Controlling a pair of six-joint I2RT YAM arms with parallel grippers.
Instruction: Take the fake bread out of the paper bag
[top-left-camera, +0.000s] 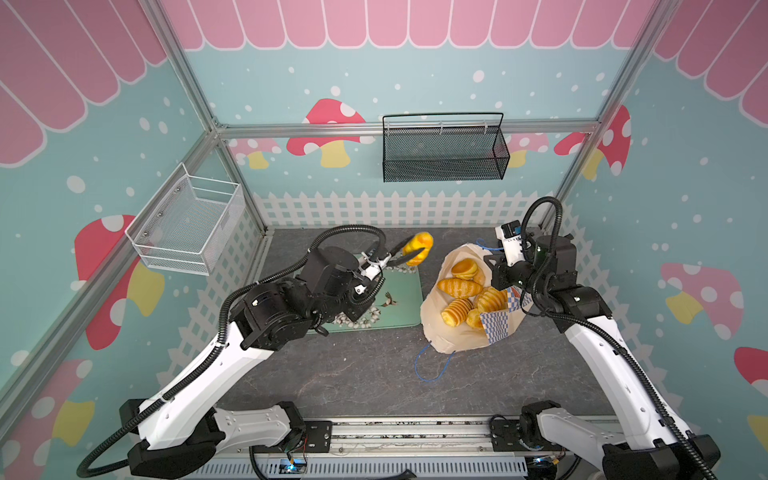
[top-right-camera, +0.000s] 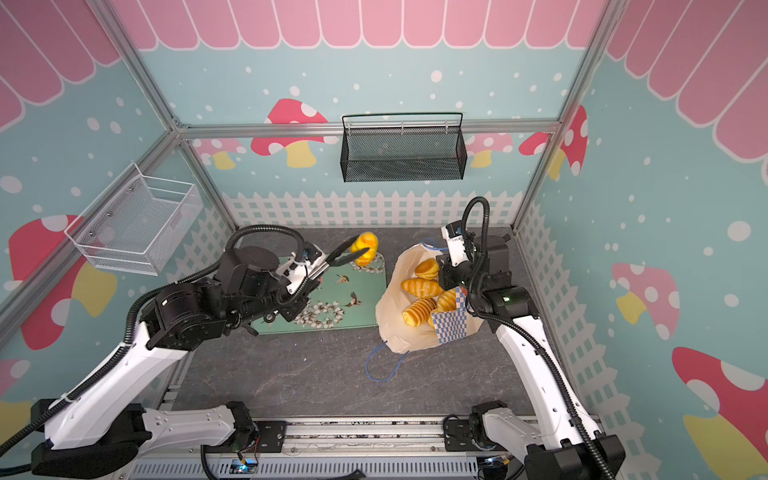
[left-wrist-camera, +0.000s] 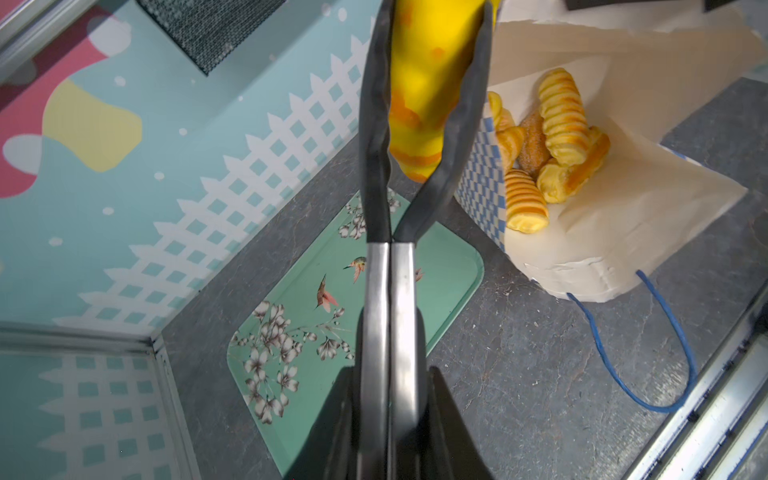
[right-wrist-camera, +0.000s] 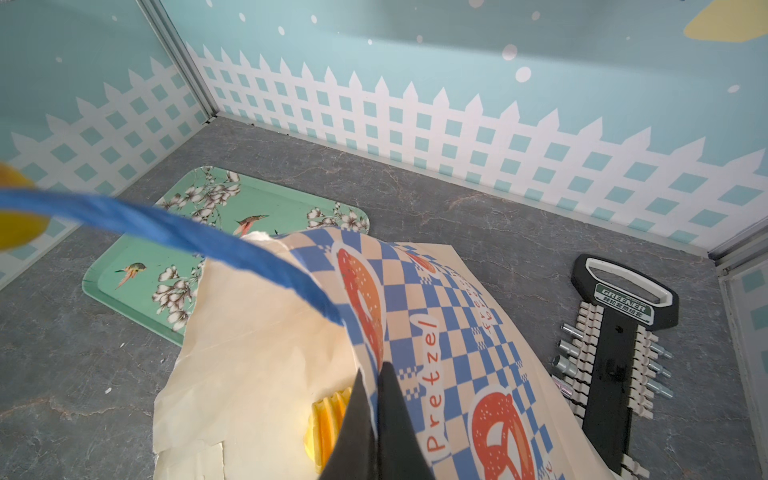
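Our left gripper (left-wrist-camera: 390, 374) clamps tongs (left-wrist-camera: 390, 291) around one yellow toy loaf (top-left-camera: 424, 240), lengthwise in their tips, above the far right corner of the floral tray (top-left-camera: 409, 316), which lies below, to the near left. Our right gripper (right-wrist-camera: 373, 370) pinches the rim of the paper bag (top-left-camera: 440, 336), tipped over right of the tray, more loaves (top-left-camera: 459, 287) inside. Only the right wrist view shows a socket set (right-wrist-camera: 615, 357) to its right.

We see teal printed walls (top-left-camera: 415, 83) with pink scalloped awning stripes at the top, red-and-yellow mushrooms, and a white picket-fence band (top-left-camera: 395, 208) along the bottom, all framed by silver aluminium rails (top-left-camera: 540, 124). A black wire-mesh basket (top-left-camera: 444, 153) hangs on the back wall and a white wire-mesh basket (top-left-camera: 187, 224) on the left-hand wall. Below us lies an evenly lit dark grey marbled slab (top-left-camera: 374, 374).
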